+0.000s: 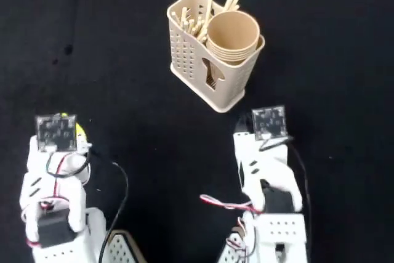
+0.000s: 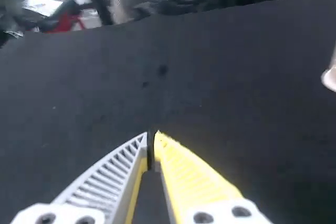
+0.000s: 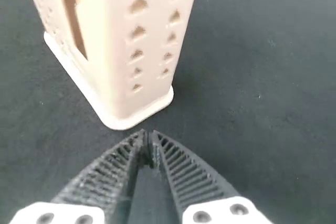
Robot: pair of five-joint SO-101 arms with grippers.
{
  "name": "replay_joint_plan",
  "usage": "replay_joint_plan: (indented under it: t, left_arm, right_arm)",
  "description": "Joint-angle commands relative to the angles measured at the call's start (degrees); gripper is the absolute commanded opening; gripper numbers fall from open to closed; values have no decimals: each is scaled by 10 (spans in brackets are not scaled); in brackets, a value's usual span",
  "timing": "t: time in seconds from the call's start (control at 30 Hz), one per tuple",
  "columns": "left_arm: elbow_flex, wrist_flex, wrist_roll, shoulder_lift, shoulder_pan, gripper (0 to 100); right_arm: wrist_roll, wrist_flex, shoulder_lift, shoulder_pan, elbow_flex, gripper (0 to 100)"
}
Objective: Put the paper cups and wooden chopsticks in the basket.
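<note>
Black table (image 1: 345,78), cluttered room behind.

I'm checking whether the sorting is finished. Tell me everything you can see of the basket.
The basket is a tall, narrow beige box, seemingly plastic, with rows of small holes in its walls, a larger cut-out in one long side and a flared foot. It stands upright on the black table, turned at an angle. A stack of paper cups fills one end; wooden chopsticks stand in the other, poking above the rim.
</note>
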Motion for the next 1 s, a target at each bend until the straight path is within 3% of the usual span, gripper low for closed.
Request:
replay_joint_plan:
  t: [0.0, 0.17, 0.43, 0.7, 0.97]
  left_arm:
    - [81, -30, -5, 19, -20, 36]
    - [191, -15, -6, 25, 18, 36]
    - [186, 106, -9, 3, 16, 36]
    - [185, 120, -9, -17, -31, 29]
    - [185, 121, -9, -18, -39, 30]
  right_arm:
    - [1, 149, -131, -1, -15, 15]
    - [0, 203, -71, -10, -6, 14]
    - [1, 236, -58, -11, -5, 14]
    - [4, 338, -63, -7, -5, 15]
    - [4, 335, -65, -7, -5, 14]
